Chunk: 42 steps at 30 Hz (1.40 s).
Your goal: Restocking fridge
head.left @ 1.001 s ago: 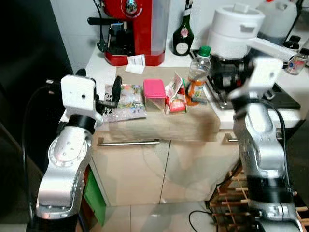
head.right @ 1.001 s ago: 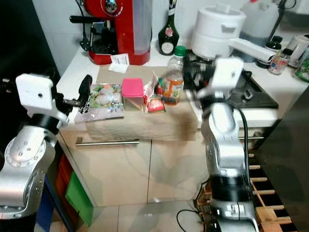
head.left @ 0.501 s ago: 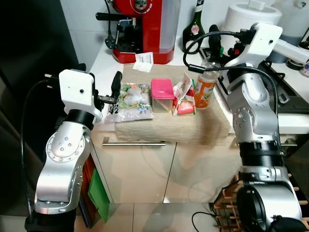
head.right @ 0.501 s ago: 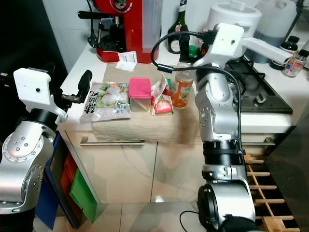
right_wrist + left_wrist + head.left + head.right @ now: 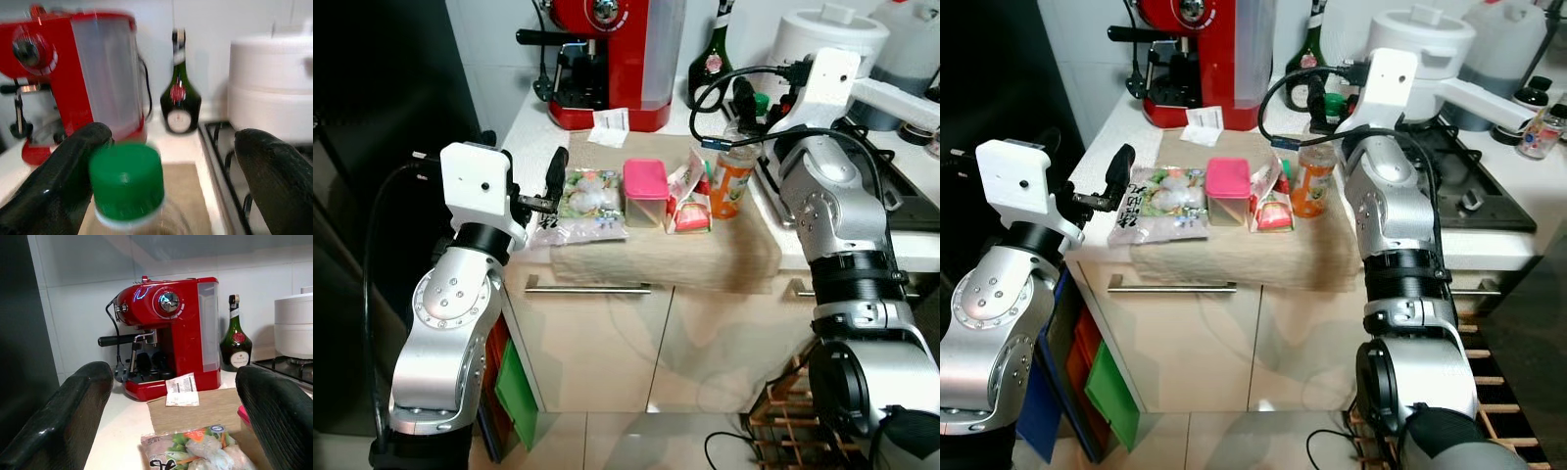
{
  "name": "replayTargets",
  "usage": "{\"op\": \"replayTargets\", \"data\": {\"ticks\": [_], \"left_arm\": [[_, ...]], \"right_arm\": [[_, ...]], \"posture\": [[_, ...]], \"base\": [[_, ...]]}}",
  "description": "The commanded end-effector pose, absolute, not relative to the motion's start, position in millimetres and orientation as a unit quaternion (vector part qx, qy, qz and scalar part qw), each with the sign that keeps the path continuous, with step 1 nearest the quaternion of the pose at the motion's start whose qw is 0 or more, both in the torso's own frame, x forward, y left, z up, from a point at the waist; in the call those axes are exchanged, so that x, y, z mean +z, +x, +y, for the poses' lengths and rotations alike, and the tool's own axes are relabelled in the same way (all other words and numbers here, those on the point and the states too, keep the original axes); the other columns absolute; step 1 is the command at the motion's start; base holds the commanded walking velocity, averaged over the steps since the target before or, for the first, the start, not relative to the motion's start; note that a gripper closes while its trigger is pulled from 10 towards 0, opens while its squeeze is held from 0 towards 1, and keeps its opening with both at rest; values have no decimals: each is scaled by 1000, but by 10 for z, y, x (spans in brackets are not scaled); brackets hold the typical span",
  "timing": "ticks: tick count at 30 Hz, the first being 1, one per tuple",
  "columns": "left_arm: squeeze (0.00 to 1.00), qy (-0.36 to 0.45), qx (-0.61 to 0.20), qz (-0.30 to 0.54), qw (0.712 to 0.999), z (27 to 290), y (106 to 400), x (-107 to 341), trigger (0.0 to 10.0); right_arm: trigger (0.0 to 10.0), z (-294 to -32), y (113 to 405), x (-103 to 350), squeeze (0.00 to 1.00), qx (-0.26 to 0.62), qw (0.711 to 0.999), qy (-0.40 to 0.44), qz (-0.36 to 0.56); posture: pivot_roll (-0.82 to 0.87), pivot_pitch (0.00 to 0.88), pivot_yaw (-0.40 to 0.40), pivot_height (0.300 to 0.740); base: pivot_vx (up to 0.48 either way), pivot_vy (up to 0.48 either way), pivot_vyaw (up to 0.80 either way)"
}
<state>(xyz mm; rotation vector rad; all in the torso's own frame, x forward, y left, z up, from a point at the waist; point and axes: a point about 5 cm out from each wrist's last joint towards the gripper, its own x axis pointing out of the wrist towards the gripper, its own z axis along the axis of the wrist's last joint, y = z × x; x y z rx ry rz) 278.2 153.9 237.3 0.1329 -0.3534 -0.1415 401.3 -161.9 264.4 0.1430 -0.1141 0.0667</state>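
Red coffee machine [image 5: 612, 54] anchors the tabletop [image 5: 533, 122], and in front of it sits the mat [image 5: 666, 250] with the goods: veg bag [image 5: 587, 201], pink tub [image 5: 644, 191], snack packet [image 5: 688, 201], and the juice bottle [image 5: 732, 176] farthest from the machine's front. Right tool [image 5: 166, 166] has swung in over the last second and now stands spread around the bottle's green cap [image 5: 127, 181], one finger almost touching it. Likely the first pick for the fridge. Left tool [image 5: 171, 431] hovers spread beside the veg bag, gripping nothing.
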Motion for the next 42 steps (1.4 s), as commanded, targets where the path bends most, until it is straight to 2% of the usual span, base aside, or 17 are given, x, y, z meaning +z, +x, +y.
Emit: {"op": "replayTargets", "data": {"ticks": [1,7,8,9,10,11,31,35,38,40,41,42], "left_arm": [[0,65,-71,-172,980,1532,2802,2364,10000],[0,63,-66,-173,981,1534,2817,2372,10000],[0,63,-65,-174,981,1533,2818,2373,10000],[0,63,-65,-174,981,1534,2818,2372,10000],[0,63,-64,-174,981,1534,2817,2372,10000],[0,62,-64,-174,981,1533,2818,2370,10000],[0,62,-64,-171,981,1514,2852,2338,10000],[0,58,-62,-171,982,1504,2857,2325,10000],[0,57,-62,-173,981,1485,2865,2327,10000],[0,57,-62,-175,981,1479,2869,2330,10000],[0,57,-61,-178,980,1470,2875,2332,10000],[0,58,-59,-180,980,1465,2881,2331,10000]], "right_arm": [[10000,-1594,4040,2665,0,39,995,77,-44],[10000,-1485,4079,2522,0,67,993,96,10],[8000,-1465,4084,2497,0,74,992,99,16],[8000,-1461,4088,2495,0,77,992,102,16],[1922,-1461,4090,2494,0,78,992,101,15],[0,-1464,4093,2495,0,76,992,101,15],[0,-1450,4050,2454,0,78,994,82,-8],[0,-1407,3987,2580,0,86,991,60,-77],[0,-1442,3902,2800,0,52,982,20,-181],[0,-1458,3859,2881,0,37,975,11,-218],[10000,-1476,3778,2978,0,25,964,1,-266],[10000,-1488,3701,3049,0,18,952,-3,-306]], "posture": [[-35,0,-8,740],[-32,0,-14,740],[-30,0,-18,740],[-30,0,-19,740],[-30,0,-19,740],[-31,0,-20,740],[-36,0,-29,740],[-35,0,-27,740],[-36,0,-23,740],[-36,0,-23,740],[-39,0,-21,740],[-41,0,-22,740]], "base": [[0,0,0],[0,0,0],[0,0,0],[0,0,0],[0,0,0],[0,0,0],[0,0,0],[0,0,0],[0,0,0],[0,0,0],[0,0,0],[0,0,0]]}}
